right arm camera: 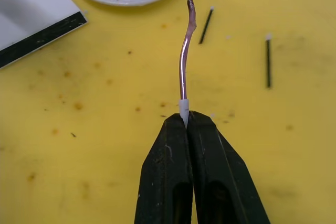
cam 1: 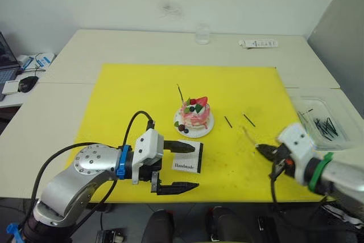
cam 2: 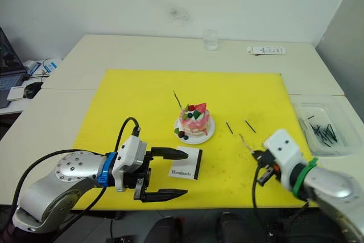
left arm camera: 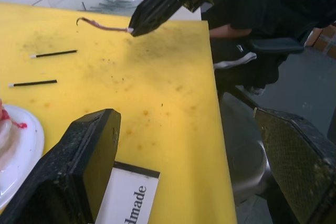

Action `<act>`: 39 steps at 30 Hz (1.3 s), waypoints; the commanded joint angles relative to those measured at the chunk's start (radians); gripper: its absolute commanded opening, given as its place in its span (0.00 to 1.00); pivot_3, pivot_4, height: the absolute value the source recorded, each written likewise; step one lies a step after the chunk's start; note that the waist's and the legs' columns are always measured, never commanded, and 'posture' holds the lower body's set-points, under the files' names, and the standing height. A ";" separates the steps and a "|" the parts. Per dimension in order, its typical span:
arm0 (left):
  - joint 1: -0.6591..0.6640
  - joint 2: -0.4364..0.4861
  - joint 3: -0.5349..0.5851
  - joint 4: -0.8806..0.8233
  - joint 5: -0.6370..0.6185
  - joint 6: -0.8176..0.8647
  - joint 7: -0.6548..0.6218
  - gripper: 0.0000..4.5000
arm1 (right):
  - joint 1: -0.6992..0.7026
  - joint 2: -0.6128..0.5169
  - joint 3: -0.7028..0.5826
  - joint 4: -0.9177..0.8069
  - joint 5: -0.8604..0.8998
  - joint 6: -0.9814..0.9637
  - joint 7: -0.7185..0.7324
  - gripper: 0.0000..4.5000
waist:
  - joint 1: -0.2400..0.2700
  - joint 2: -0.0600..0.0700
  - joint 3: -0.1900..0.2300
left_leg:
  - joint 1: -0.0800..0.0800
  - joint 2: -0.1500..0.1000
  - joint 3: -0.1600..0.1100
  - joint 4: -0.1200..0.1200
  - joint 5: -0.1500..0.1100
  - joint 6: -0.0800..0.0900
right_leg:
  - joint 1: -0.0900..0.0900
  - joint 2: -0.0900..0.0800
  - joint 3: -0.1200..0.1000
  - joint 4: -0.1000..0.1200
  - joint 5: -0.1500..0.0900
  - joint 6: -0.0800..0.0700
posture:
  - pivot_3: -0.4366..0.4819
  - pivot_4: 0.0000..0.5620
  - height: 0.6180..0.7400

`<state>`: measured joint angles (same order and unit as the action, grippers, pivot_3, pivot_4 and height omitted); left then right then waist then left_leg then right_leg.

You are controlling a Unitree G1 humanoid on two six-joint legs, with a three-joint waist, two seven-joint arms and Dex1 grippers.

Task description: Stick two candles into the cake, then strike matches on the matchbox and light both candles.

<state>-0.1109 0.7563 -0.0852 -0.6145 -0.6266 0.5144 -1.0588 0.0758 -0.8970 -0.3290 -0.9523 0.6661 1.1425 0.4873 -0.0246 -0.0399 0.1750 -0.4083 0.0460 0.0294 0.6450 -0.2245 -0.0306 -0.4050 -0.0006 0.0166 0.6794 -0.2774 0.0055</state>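
In the head views, the small pink-and-white layered cake (cam 1: 194, 113) is seen far-left of the right gripper (cam 1: 263, 150).

In the left wrist view, the left gripper's jaws are spread beside the flat white matchbox (left arm camera: 127, 196).

In the right wrist view, the thin curved candle (right arm camera: 185, 61) is pinched at its base, its long axis directed at the cake's plate.

The flat white rectangular cardboard matchbox (cam 1: 187, 163) with a black strip along one edge carries the word "Handmade" in black script on its top face; in the left wrist view only the letters "dmade" show on it; the print on the long white object (cam 1: 258, 43) at the worktop's far edge cannot be read.
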 commanded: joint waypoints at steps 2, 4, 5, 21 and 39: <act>-0.015 -0.026 -0.006 -0.021 -0.007 -0.020 0.015 1.00 | 0.107 -0.138 -0.131 0.079 -0.033 -0.068 0.184 0.01 | 0.003 0.000 0.000 | 0.000 0.000 0.000 0.000 0.000 0.000 | 0.000 0.000 0.000 0.000 -0.001 0.000 | 0.48 0.27 1.00; -0.015 -0.049 -0.028 -0.037 0.005 -0.020 0.042 1.00 | 0.204 -0.209 -0.175 0.164 -0.119 -0.174 0.288 0.01 | 0.008 0.000 0.000 | -0.001 -0.001 0.000 0.000 0.000 0.000 | 0.000 0.000 -0.001 -0.001 -0.001 0.000 | 0.48 0.27 1.00; -0.011 -0.054 -0.033 -0.048 0.009 -0.021 0.052 1.00 | 0.237 -0.226 -0.192 0.196 -0.147 -0.222 0.327 0.01 | 0.010 0.000 0.000 | -0.001 -0.001 0.000 0.000 0.000 0.000 | 0.000 0.001 0.000 -0.001 -0.001 0.000 | 0.48 0.27 1.00; -0.045 -0.073 -0.062 -0.112 -0.037 0.013 0.084 1.00 | 0.368 -0.210 -0.177 0.453 -0.325 -0.522 0.549 0.01 | 0.021 0.001 -0.001 | 0.000 -0.001 0.000 0.001 0.000 0.000 | 0.001 0.002 0.000 0.000 -0.001 0.000 | 0.48 0.27 1.00; -0.129 -0.073 -0.106 -0.068 -0.015 0.014 0.058 1.00 | 0.331 -0.204 -0.194 0.432 -0.319 -0.406 0.539 0.55 | 0.021 0.001 -0.001 | 0.001 -0.001 0.000 0.001 0.000 0.000 | 0.001 0.002 0.000 0.001 -0.001 0.000 | 0.48 0.27 1.00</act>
<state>-0.2294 0.6842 -0.1918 -0.6704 -0.6443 0.5387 -0.9966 0.4165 -1.0897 -0.4658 -0.4813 0.3337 0.7145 1.0218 -0.0037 -0.0387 0.1744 -0.4075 0.0451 0.0297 0.6460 -0.2245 -0.0305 -0.4037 0.0017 0.0170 0.6801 -0.2779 0.0060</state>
